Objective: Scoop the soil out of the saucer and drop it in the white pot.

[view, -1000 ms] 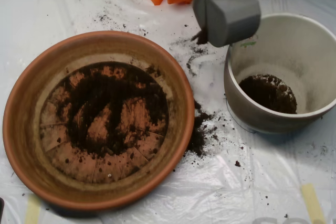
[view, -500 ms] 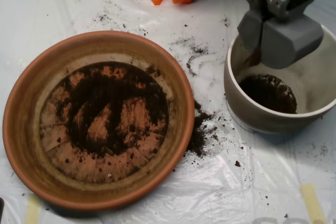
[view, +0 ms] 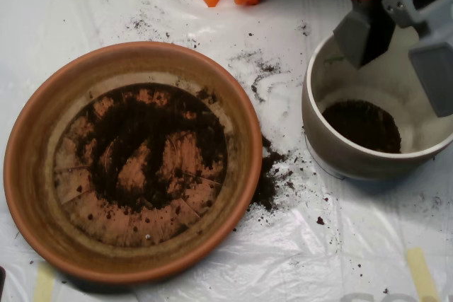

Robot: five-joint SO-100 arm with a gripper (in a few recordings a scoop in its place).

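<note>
— Where does the soil (view: pixel 152 150) lie?
— Dark and crumbly, it thinly covers the grooved bottom of the terracotta saucer (view: pixel 42 114) on the left.
— And the white pot (view: pixel 333 150)?
— It stands upright, right of the saucer, a dark soil patch on its floor.
</note>
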